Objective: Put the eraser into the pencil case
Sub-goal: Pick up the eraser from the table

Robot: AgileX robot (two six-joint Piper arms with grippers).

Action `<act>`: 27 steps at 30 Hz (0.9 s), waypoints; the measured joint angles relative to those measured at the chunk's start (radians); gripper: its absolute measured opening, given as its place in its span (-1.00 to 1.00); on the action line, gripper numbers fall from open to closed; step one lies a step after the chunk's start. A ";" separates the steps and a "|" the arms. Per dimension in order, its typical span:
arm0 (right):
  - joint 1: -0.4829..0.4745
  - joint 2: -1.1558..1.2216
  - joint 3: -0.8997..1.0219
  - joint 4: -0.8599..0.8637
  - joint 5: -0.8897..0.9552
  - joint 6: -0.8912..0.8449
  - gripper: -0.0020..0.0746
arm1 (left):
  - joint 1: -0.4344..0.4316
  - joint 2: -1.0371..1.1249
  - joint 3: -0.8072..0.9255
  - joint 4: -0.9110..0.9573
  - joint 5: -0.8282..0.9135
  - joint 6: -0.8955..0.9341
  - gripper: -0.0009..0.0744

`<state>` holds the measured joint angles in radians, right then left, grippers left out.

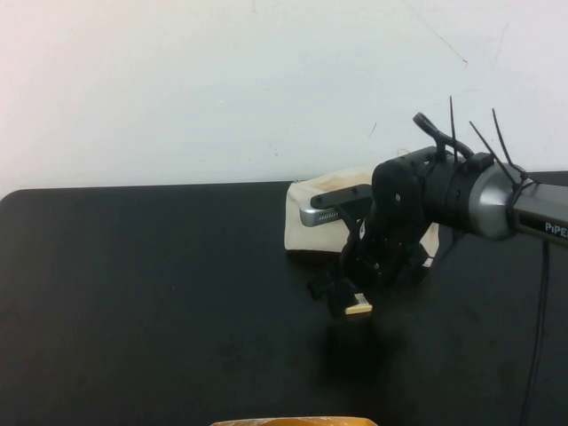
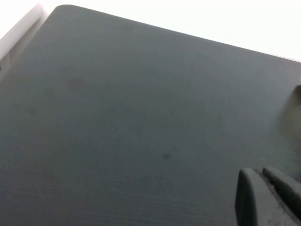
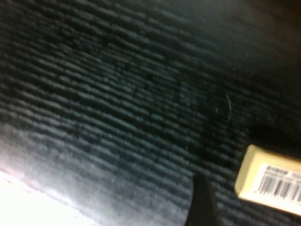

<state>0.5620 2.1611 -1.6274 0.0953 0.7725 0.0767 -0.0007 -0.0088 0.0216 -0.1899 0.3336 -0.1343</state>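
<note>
In the high view we see the right arm reaching in from the right edge, bent down over the black tabletop [image 1: 133,293]. Its right tool [image 1: 348,300] is low, at the surface, right beside the eraser [image 1: 358,308], a tiny tan block lying on the tabletop just in front of the tool's dark tips. From here we cannot tell whether the tips touch the eraser or how far apart they stand. Behind the arm, toward the wall, lies the pencil case [image 1: 309,226], a cream pouch partly hidden by the wrist; a silvery piece of the arm crosses over its upper part. The eraser is outside the pouch, near its front edge but apart from it. At the bottom edge of this view a yellowish strip [image 1: 293,422] shows, too little of it to name.

In the left wrist view we see only bare tabletop [image 2: 117,117] and, in one corner, the dark fingers [image 2: 249,200] of the left tool [image 2: 265,197], lying close together with a thin seam between them and nothing held.

In the right wrist view the eraser [image 3: 269,181] lies flat on the tabletop [image 3: 117,108] with its barcode label facing up. One dark fingertip [image 3: 203,202] of the right tool stands just beside it; the other is out of frame, so we cannot tell its spread.
</note>
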 joint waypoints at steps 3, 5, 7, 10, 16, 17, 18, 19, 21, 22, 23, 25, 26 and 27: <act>0.000 0.006 -0.004 0.000 -0.020 0.004 0.14 | 0.000 0.000 0.000 0.000 0.000 0.000 -0.98; 0.000 0.011 -0.008 -0.004 -0.025 0.016 0.10 | 0.000 0.000 0.000 0.000 0.000 0.000 -0.98; 0.000 0.013 -0.008 -0.008 -0.028 0.025 0.06 | 0.000 0.000 0.000 0.000 0.000 0.000 -0.98; 0.000 0.013 -0.008 -0.027 -0.030 0.050 0.03 | 0.000 0.000 0.000 0.000 0.000 0.000 -0.98; 0.000 0.019 -0.008 -0.067 -0.032 0.118 0.03 | 0.000 0.000 0.000 0.000 0.000 0.000 -0.98; 0.000 0.023 -0.008 -0.071 -0.035 0.123 0.04 | 0.000 0.000 0.000 0.000 0.000 0.000 -0.98; 0.000 0.027 -0.008 -0.073 -0.038 0.124 0.05 | 0.000 0.000 0.000 0.000 0.000 0.000 -0.98; 0.000 0.029 -0.008 -0.073 -0.038 0.125 0.07 | 0.000 0.000 0.000 0.000 0.000 0.000 -0.98; 0.000 0.029 -0.008 -0.075 -0.040 0.127 0.13 | 0.000 0.000 0.000 0.000 0.000 0.000 -0.98; 0.000 0.029 -0.008 -0.075 -0.040 0.127 0.14 | 0.000 0.000 0.000 0.000 0.000 0.000 -0.98; 0.000 0.029 -0.008 -0.075 -0.040 0.129 0.15 | 0.000 0.000 0.000 0.000 0.000 0.000 -0.98; 0.000 0.029 -0.008 -0.079 -0.044 0.129 0.16 | 0.000 0.000 0.000 0.000 0.000 0.000 -0.98; 0.000 0.029 -0.008 -0.079 -0.044 0.129 0.17 | 0.000 0.000 0.000 0.000 0.000 0.000 -0.98; 0.000 0.029 -0.008 -0.081 -0.044 0.129 0.16 | 0.000 0.000 0.000 0.000 0.000 0.000 -0.98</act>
<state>0.5620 2.1906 -1.6359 0.0145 0.7286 0.2058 -0.0007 -0.0088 0.0216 -0.1899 0.3336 -0.1343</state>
